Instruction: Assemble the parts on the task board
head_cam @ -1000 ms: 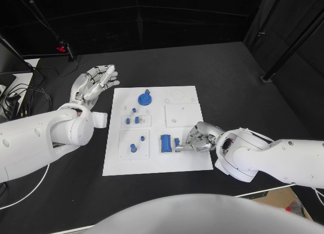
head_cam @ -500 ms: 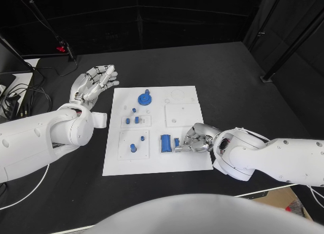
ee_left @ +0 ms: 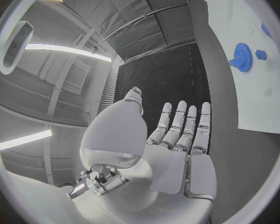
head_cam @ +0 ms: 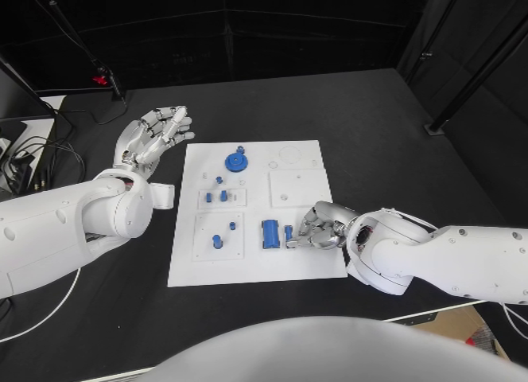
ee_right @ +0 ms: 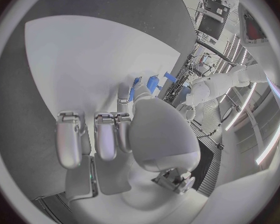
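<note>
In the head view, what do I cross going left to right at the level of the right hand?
Bare edge of the task board → small blue parts → blue cylinder → small blue piece → right hand.

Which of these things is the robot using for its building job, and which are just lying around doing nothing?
For the job:
task board
blue gear
blue cylinder
small blue part at the right hand's fingertips
small blue parts on the board's left side
right hand

Just lying about:
cables at the table's left edge
left hand, off the board, holding nothing
</note>
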You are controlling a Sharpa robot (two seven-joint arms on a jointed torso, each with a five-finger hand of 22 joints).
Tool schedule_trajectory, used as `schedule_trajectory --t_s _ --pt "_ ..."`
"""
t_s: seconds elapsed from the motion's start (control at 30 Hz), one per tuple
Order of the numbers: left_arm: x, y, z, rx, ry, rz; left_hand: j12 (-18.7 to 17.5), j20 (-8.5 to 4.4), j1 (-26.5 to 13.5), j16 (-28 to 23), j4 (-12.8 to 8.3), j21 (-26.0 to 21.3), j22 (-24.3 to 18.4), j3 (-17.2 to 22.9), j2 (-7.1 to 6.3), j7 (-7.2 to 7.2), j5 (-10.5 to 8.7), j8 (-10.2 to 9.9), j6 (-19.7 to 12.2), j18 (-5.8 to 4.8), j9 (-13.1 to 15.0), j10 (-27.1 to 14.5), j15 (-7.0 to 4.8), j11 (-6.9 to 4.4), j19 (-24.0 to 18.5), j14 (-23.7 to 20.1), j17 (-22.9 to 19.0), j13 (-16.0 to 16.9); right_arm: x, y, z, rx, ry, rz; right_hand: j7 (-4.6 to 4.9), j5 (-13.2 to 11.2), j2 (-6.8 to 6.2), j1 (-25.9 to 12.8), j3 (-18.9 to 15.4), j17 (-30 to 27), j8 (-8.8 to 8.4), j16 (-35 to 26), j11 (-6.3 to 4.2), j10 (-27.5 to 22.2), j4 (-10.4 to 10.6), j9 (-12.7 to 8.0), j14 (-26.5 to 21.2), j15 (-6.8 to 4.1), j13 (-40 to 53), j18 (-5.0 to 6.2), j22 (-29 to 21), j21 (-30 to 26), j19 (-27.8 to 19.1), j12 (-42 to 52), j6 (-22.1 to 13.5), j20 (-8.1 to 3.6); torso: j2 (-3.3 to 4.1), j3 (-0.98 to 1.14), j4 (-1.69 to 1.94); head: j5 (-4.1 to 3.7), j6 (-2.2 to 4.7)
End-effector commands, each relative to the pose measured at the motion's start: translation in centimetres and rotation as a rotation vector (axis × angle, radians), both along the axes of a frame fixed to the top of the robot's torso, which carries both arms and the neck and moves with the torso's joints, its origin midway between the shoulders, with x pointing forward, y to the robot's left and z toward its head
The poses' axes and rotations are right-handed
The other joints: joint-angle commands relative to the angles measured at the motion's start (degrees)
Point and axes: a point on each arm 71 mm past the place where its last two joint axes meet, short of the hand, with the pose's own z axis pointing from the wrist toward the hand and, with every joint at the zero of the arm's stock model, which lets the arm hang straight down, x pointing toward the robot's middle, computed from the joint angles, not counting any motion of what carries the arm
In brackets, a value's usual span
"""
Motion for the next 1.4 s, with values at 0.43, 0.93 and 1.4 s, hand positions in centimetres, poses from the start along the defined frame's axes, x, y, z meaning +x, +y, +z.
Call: schedule_trajectory --t_s 0.43,0.93,1.4 --pt "-0.5 0.0 0.4 -0.042 -0.139 -0.008 0.4 -0.17 -0.2 0.5 0.0 -0.1 0.4 -0.7 0.48 8.59 0.22 0.5 -0.5 0.15 -0.1 -0.6 -0.03 -0.06 -0.2 -0.5 -0.3 -0.1 2.3 -2.0 4.4 0.633 -0.378 -0.088 4.02 4.4 0.88 -3.2 -3.8 15.1 -2.64 0.1 3.03 6.0 1.0 -1.2 6.0 3.39 15.1 3.31 9.4 -13.8 -5.7 0.0 -9.4 2.8 -0.35 0.2 -0.04 0.56 0.0" --pt "-1.2 -1.4 -0.6 -0.073 -0.198 -0.028 1.4 -0.14 -1.5 1.8 0.1 0.2 -0.2 -1.9 -1.61 5.46 -0.25 1.7 2.0 -0.25 -0.3 -2.3 -0.48 -2.93 -0.7 -1.3 -2.3 -0.2 6.1 -2.0 5.9 0.992 -0.505 -0.04 -1.23 14.3 -14.14 -18.9 -9.9 -33.6 -7.92 -60.4 10.38 -61.4 1.6 -8.3 -63.3 12.3 -31.8 3.62 -17.4 -72.1 -60.4 -66.8 -35.0 10.64 -0.44 0.31 -0.16 2.46 0.0" --pt "-1.3 -2.0 -2.8 -0.006 0.064 -0.007 -13.4 -7.04 -29.6 -18.1 -6.7 -4.5 -15.8 4.7 -1.39 -2.45 -6.64 -15.0 -6.5 -4.83 -4.2 -11.4 -6.24 -7.89 -10.6 -4.5 -8.4 -3.9 7.8 -1.6 4.8 0.919 -0.437 -0.133 -2.22 1.3 -4.38 -58.8 -1.0 -63.5 -25.33 -82.2 0.84 -78.6 -10.3 -23.8 -79.9 4.13 -63.1 -0.43 -62.4 -89.8 -84.0 -84.0 -51.7 -2.25 -1.01 0.33 -0.23 3.09 0.91"
